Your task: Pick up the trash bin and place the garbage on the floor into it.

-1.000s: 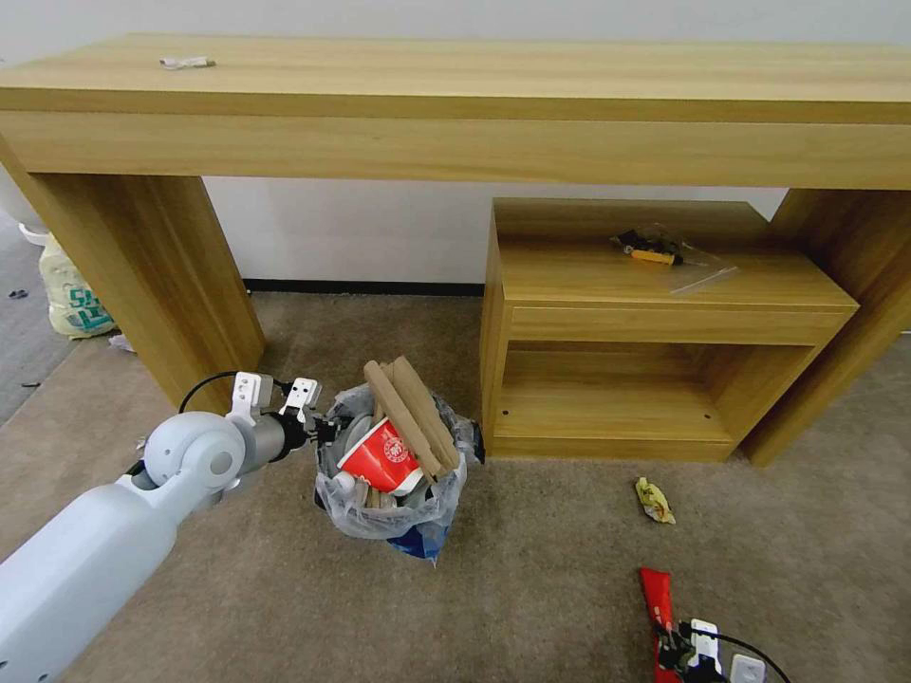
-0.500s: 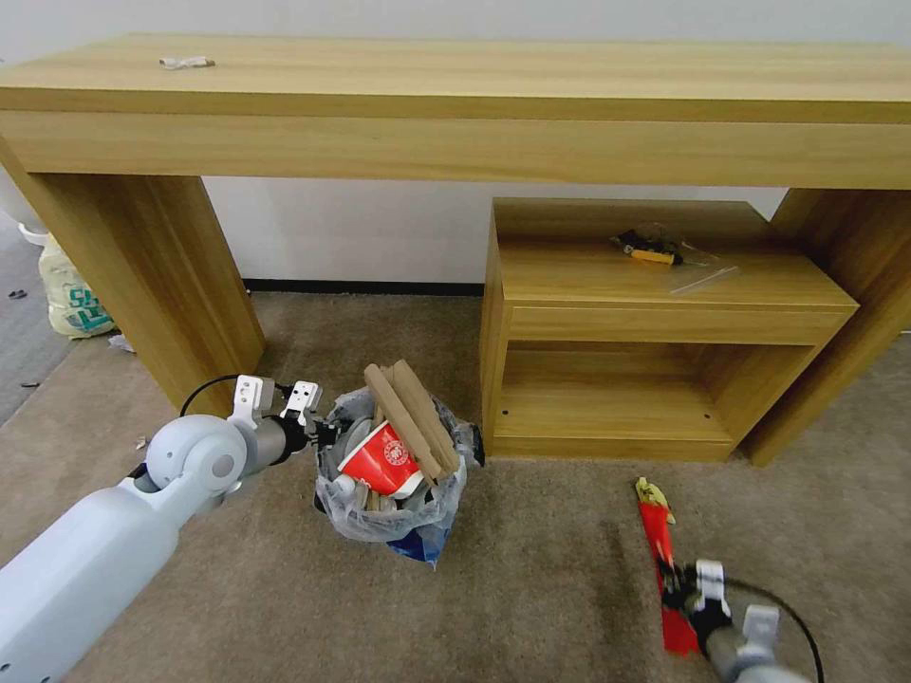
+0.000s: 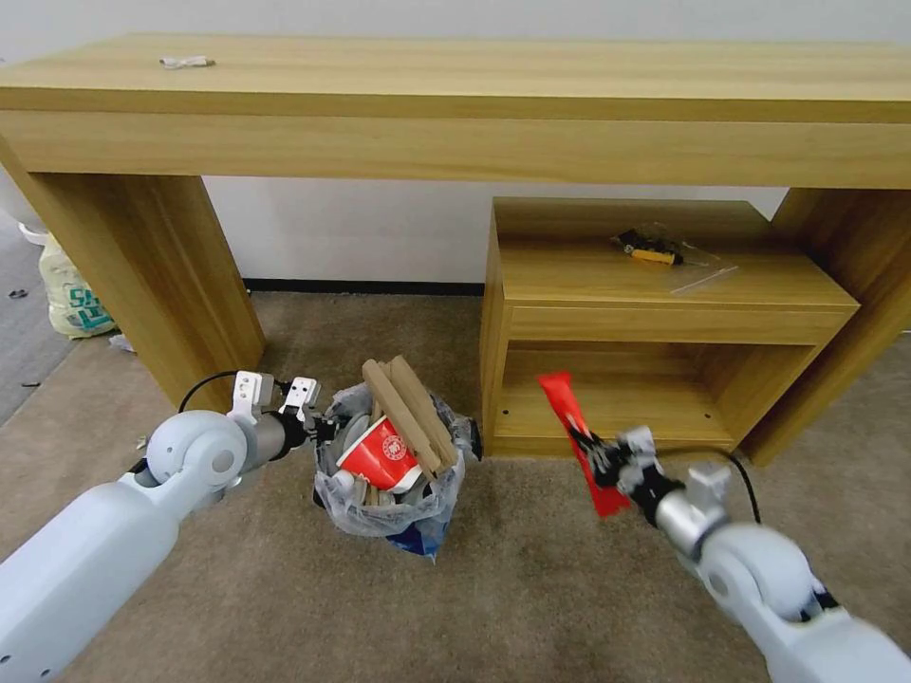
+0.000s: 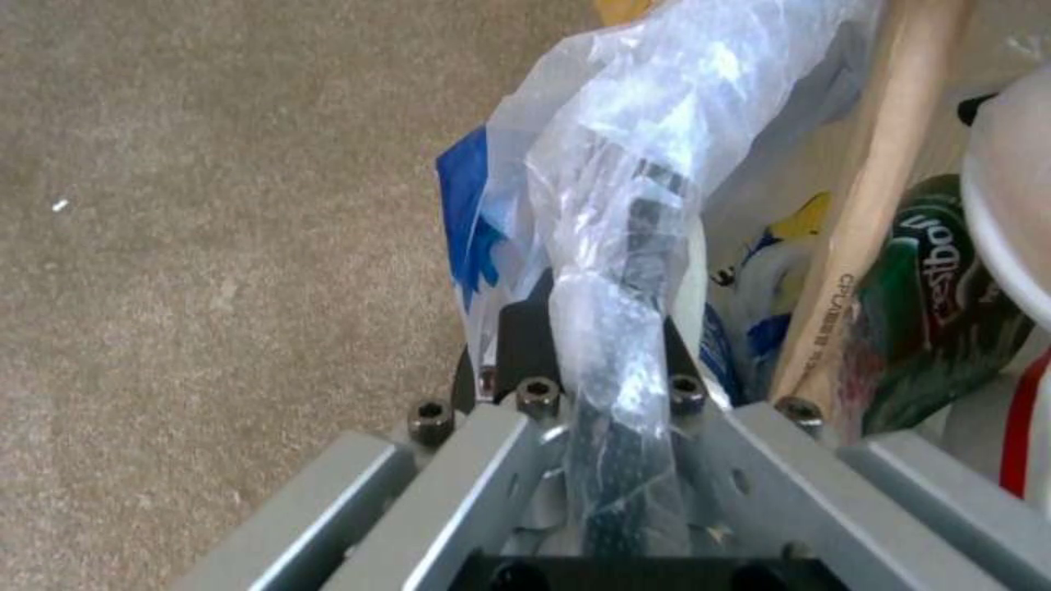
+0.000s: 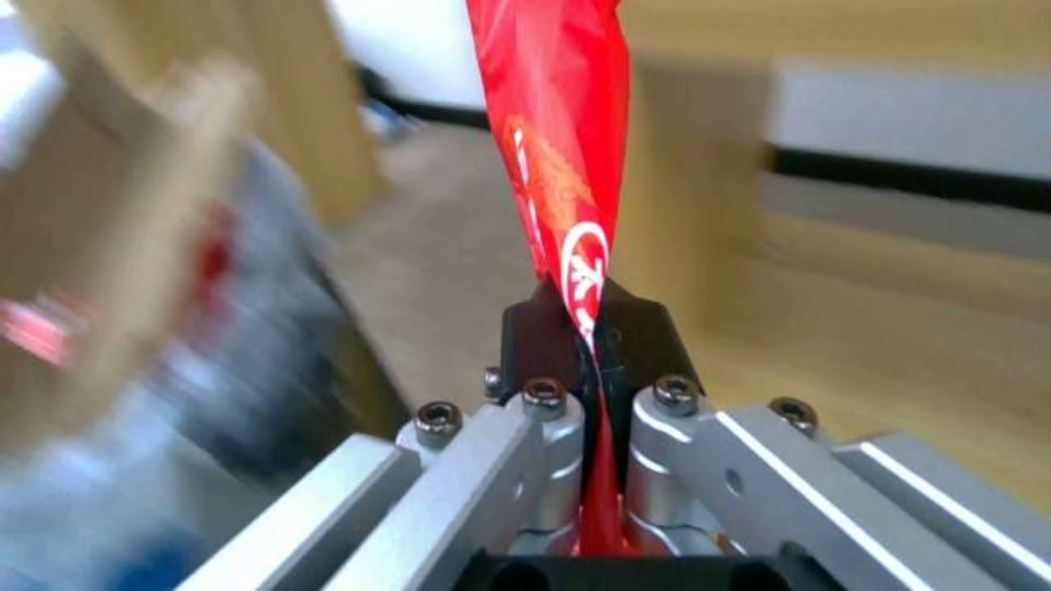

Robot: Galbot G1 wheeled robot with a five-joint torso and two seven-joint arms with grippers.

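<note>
My right jaws (image 3: 598,453) pinch the long red plastic wrapper (image 3: 575,429) mid-length, its long axis near upright and top tipped left, now lifted off the beige carpet floor (image 3: 531,588); left jaws (image 3: 323,429) stay clamped on the bag-lined round black trash bin (image 3: 384,498).

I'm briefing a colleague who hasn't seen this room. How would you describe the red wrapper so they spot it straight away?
Find the low wooden shelf unit under the long wooden desk. In front of its open compartment, the right gripper holds the red wrapper in the air, above the carpet. It is a long, flat, bright red strip, unlike the round red cup in the trash bin.
</note>
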